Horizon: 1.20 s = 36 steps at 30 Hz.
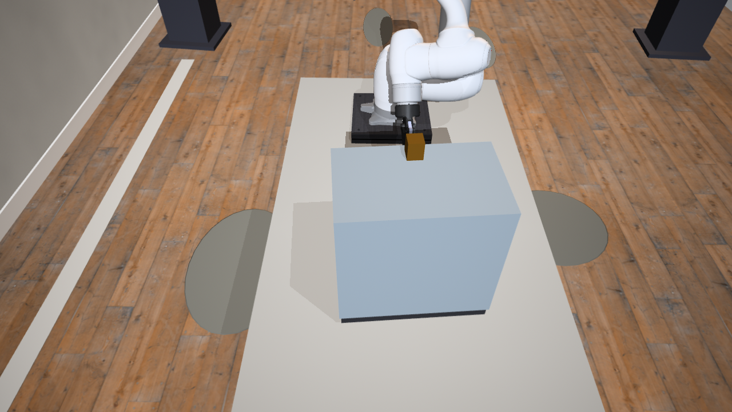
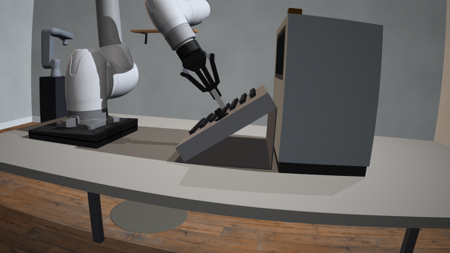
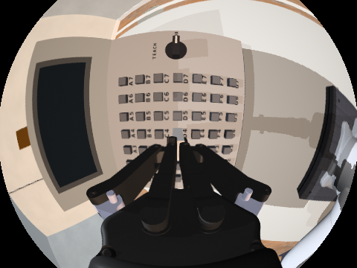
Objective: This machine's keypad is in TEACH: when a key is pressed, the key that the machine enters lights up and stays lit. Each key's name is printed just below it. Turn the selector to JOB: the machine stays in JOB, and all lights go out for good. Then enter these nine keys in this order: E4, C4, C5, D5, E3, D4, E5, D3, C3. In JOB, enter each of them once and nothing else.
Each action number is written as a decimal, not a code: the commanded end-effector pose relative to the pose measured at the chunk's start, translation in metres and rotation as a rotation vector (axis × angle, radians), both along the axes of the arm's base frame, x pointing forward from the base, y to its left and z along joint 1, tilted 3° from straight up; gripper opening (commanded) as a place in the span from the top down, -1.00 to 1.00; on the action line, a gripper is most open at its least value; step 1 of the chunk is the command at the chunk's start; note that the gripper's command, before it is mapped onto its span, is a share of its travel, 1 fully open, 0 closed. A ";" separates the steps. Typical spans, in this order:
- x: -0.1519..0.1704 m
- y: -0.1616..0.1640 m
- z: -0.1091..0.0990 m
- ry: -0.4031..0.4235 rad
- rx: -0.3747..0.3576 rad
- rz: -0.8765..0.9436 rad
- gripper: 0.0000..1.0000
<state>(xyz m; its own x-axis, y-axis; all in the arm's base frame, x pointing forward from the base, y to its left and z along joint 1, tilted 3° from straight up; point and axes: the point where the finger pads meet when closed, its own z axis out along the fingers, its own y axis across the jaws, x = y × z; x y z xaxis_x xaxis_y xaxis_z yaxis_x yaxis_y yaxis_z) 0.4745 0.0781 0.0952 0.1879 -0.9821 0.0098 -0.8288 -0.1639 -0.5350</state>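
Observation:
The machine [image 2: 323,91] stands on the table with a sloped keypad panel [image 2: 225,121] facing my arm. In the wrist view the panel holds a grid of grey keys [image 3: 178,106] with small labels below them, and none of them looks lit. The black selector knob [image 3: 175,49] sits above the grid, with the word TEACH just to its left. My gripper [image 3: 177,135] is shut on a pale grey stick. The stick points down at the D column, around the fourth row, and hides the key there. In the side view the stick reaches the keys near the panel's middle.
A dark screen [image 3: 65,121] is on the machine's front, left of the keypad in the wrist view. A small brown block [image 1: 414,147] sits on the machine's top edge. My arm's base [image 2: 84,129] is on a black plate behind the panel.

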 end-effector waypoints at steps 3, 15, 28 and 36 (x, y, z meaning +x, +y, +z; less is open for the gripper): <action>-0.005 -0.001 0.008 0.001 0.000 0.000 1.00; -0.013 -0.002 0.021 0.001 0.000 0.000 1.00; -0.013 -0.004 0.024 0.001 0.000 0.000 1.00; 0.015 -0.026 0.039 0.001 0.000 0.000 1.00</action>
